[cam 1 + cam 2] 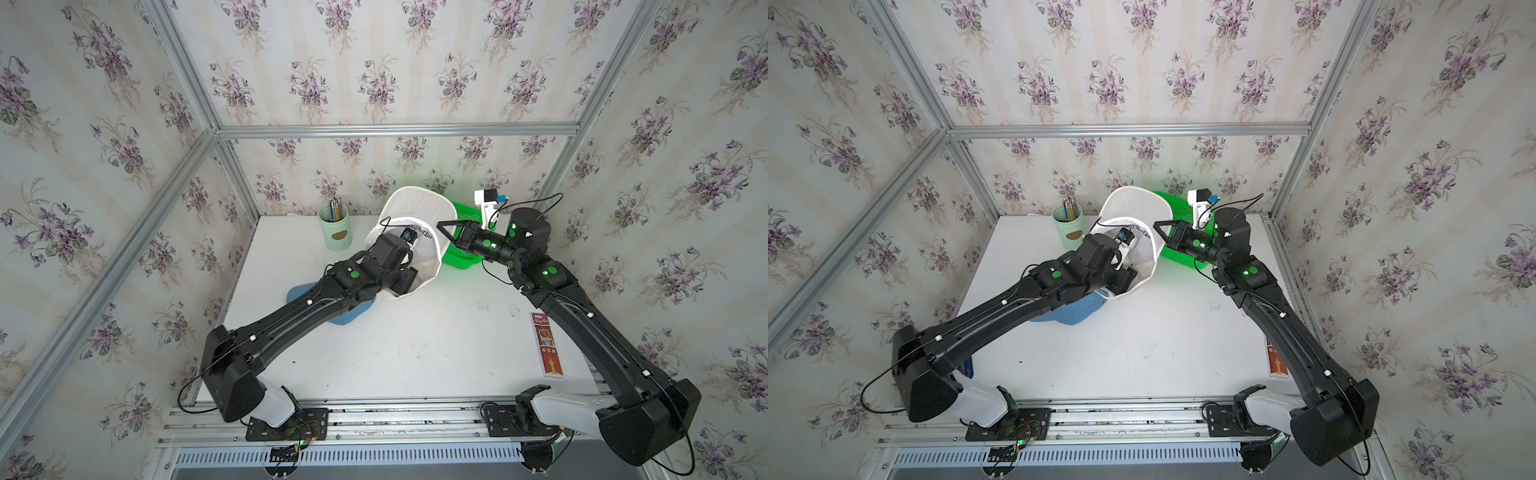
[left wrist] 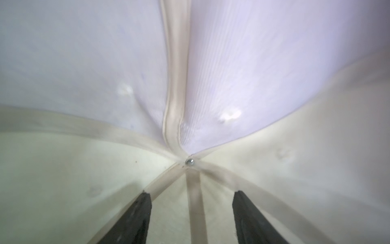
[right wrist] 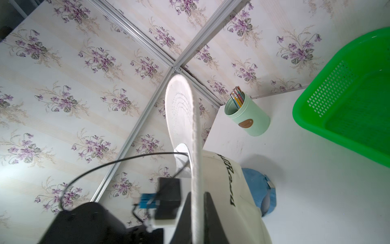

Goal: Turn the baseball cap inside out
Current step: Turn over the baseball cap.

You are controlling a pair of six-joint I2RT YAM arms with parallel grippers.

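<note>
The white fabric baseball cap (image 1: 428,262) is held up over the white desk (image 1: 415,353) at upper centre in both top views, brim uppermost. The right gripper (image 3: 197,202) is pinching the brim's edge. The left gripper (image 2: 192,192) sits inside the crown, jaws spread, just short of the metal rivet (image 2: 189,162) where the seams meet. Best, I judge, to press outward there with the brim held firm. Black script on the cap's front is too skewed to read. The flat red box (image 1: 547,345), lower right, bears Chinese characters, seemingly 中华.
</note>
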